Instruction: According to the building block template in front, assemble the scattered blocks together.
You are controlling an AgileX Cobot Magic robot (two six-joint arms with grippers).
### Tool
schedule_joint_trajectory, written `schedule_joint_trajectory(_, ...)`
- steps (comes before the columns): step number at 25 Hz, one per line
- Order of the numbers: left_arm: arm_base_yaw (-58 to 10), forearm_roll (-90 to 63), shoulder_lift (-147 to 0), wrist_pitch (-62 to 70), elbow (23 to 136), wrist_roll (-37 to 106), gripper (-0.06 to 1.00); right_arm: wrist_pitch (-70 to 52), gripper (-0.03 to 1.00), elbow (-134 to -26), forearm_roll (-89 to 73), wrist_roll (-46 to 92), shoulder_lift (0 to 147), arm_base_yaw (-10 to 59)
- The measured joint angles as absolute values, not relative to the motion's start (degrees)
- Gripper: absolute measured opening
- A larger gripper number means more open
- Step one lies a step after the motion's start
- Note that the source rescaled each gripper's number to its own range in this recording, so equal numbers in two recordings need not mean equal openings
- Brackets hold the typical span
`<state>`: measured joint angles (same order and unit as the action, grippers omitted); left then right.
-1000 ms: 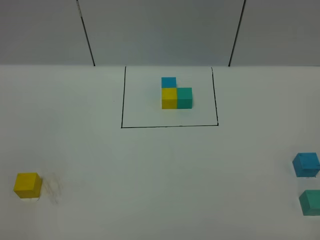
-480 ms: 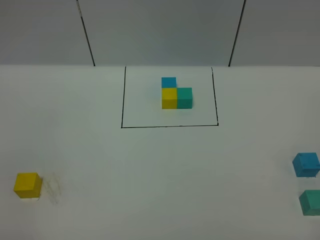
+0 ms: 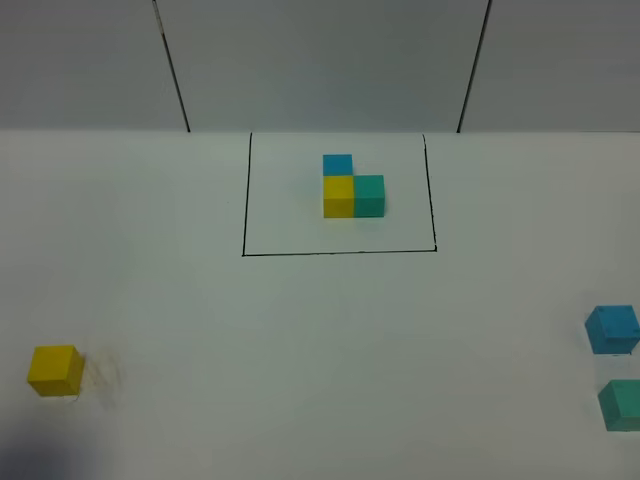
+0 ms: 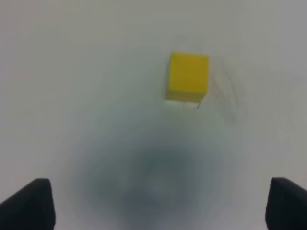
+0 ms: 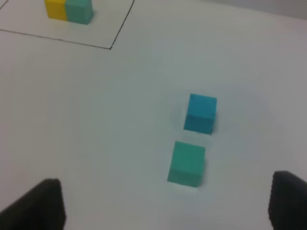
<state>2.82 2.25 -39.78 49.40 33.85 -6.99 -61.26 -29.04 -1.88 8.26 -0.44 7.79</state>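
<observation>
Assembly has not begun on the white table (image 3: 300, 330). The building block template (image 3: 352, 190), an L of blue, yellow and teal-green cubes inside a thin black frame (image 3: 340, 253), sits at the middle of the table's far edge, where we take it as the pattern to copy.

The three loose pieces lie well apart from it. The yellow cube (image 3: 54, 369) rests alone near the near-left corner. The sky-blue cube (image 3: 612, 329) and the teal-green cube (image 3: 622, 404) sit just beside each other, not touching, at the right edge.

The left gripper (image 4: 158, 203) hangs above the table short of the yellow cube, jaws spread wide and empty, and we read this as readiness to take that piece. The right gripper (image 5: 163, 203) looks down on the blue and teal pair, jaws likewise parted with nothing between them.

We judge the split sensible, since each arm faces the pieces on its own side. No loose cube touches another, so the whole L is left to build.
</observation>
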Motion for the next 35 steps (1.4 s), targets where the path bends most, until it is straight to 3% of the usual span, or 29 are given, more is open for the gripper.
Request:
schedule_joint_trajectory(15, 2.8, -1.8, -71.8, 30.8, 37.5, -4.1, 0.9, -61.3, 0.74, -29.0, -1.9, 8.3, -0.4, 7.8)
schedule_joint_trajectory(35, 2.8, -8.1, -90.0, 19.2, 37.5, 2.0, 0.82, -61.3, 0.74, -29.0, -1.9, 8.3, -0.4, 7.8)
